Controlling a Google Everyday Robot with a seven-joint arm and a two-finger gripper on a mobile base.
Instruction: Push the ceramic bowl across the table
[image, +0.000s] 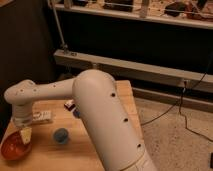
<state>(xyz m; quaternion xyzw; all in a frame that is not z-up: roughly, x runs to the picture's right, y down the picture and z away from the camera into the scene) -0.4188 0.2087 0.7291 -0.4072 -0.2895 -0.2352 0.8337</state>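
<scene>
In the camera view, we find the ceramic bowl (11, 149) at about eight o'clock, near the left edge of the table (47, 152). The gripper (25, 136) sits at the bowl's two o'clock rim, seemingly touching it; we cannot tell whether it is open or closed. We judge the push is nearly done, and the next move is to draw the gripper away from the bowl, leaving it where it is.

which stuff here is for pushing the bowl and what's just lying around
For the job:
ceramic bowl
table
pincer, at the bowl's rim on the cup side

Lying about:
small blue cup
white packet
small dark item
</scene>
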